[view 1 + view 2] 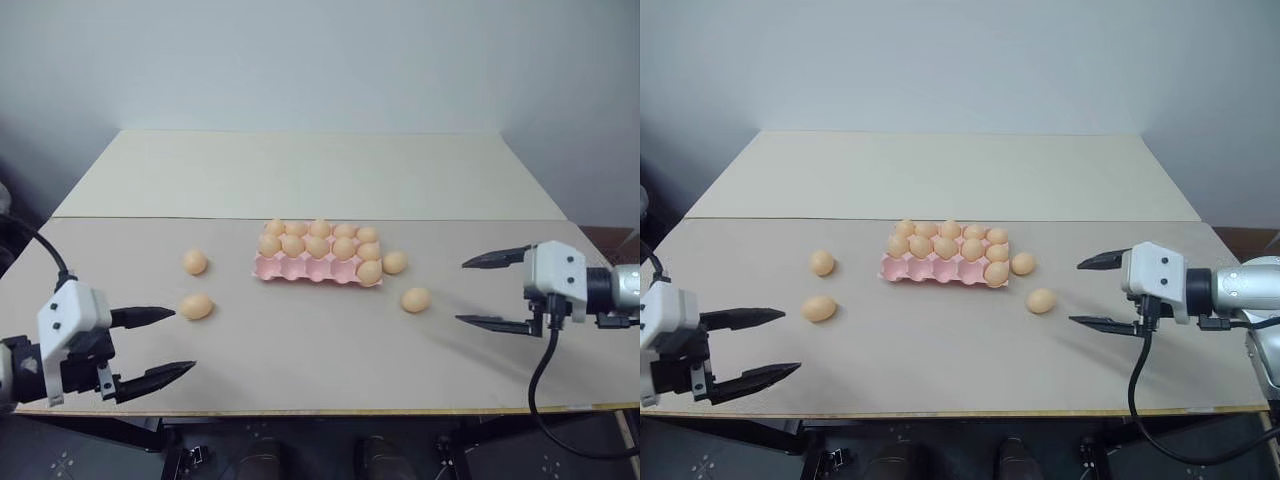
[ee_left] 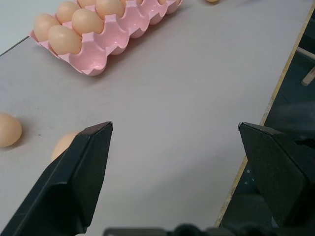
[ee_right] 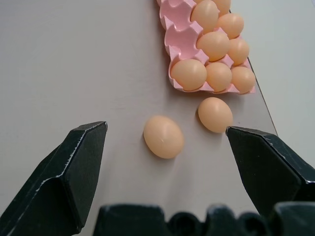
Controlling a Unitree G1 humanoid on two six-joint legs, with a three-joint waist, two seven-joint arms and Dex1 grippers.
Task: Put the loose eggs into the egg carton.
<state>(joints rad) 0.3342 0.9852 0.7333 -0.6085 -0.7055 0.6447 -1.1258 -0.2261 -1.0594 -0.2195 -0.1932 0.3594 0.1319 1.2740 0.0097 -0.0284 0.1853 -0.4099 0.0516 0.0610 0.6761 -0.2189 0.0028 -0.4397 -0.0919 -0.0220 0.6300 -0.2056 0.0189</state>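
Observation:
The pink egg carton lies mid-table with several eggs in its back rows and right end; its front cups are bare. Two loose eggs lie to its left, one farther back and one nearer. Two more lie to its right, one close beside the carton's right end and one nearer the front. My left gripper hovers open near the front left edge, just short of the nearer left egg. My right gripper is open, pointing at the front right egg.
The tan table top ends at a front edge close below both grippers. A paler board covers the back half. A black cable hangs from the right gripper over the edge.

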